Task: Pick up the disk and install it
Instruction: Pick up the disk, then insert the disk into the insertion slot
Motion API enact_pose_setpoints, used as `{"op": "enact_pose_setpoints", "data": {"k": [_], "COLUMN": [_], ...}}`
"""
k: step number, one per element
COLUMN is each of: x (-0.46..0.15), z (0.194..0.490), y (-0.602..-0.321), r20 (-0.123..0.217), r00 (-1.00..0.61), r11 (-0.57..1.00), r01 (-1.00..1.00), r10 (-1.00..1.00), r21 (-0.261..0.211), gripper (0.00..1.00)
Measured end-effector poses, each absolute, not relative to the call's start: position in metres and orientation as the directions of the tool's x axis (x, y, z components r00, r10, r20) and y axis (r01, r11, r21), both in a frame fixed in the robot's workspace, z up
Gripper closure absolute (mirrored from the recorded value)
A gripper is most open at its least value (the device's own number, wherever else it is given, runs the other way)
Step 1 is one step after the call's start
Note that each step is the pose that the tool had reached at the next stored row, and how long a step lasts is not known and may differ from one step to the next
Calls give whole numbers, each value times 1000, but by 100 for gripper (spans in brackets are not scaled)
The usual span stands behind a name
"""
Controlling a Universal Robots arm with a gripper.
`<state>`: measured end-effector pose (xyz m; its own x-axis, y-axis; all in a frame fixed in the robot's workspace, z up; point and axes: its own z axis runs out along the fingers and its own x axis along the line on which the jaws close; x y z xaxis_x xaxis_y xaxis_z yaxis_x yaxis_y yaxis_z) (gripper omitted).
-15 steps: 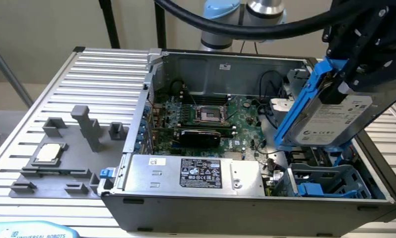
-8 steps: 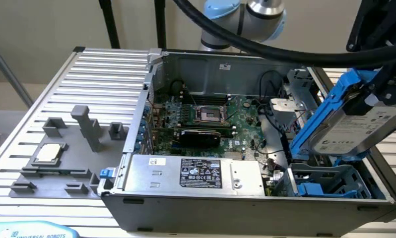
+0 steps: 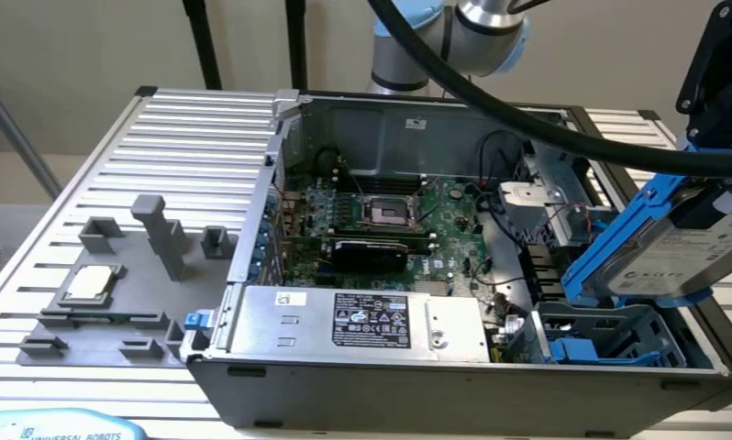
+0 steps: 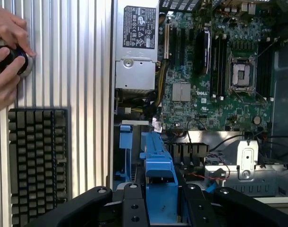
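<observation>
The gripper [image 4: 163, 205] is part-closed, clamping the disk [image 3: 706, 246] by its blue frame. The open computer case [image 3: 403, 390] lies below the tool.

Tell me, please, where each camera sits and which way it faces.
Exterior view: off the arm, raised, looking down into the open computer case; the arm shows, with the disk held at the exterior view's right.
Wrist view: on the wrist, looking down past the fingers into the case; a person's hands and a keyboard are on the table beside it.
Shared: the motherboard, the power supply and the disk's blue frame.
</observation>
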<state>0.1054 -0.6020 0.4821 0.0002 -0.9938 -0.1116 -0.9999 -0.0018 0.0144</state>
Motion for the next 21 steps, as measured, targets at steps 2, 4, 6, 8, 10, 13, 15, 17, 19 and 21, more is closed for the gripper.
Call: {"op": "enact_pose_setpoints", "data": {"k": [2, 4, 6, 8, 10, 13, 15, 17, 19, 21], "x": [106, 106, 106, 106, 106, 105, 105, 104, 104, 104], "z": [482, 482, 482, 482, 482, 481, 479, 477, 476, 474], "y": [-602, -602, -602, -602, -602, -602, -602, -602, -602, -601], "r20": [-112, -112, -111, -112, -111, -111, -106, -99, -91, -85], "r00": [0, 0, 0, 0, 0, 0, 0, 0, 0, 0], "r11": [-2, -2, -2, -2, -2, -2, -2, -2, -2, -1], "r01": [-1000, -1000, -1000, -1000, -1000, -1000, -1000, -1000, -1000, -1000], "r10": [-994, -994, -994, -994, -994, -994, -994, -995, -996, -996], "r21": [14, 15, 15, 15, 15, 14, 15, 15, 15, 15], "gripper": [67, 67, 67, 67, 67, 67, 67, 67, 67, 67]}}
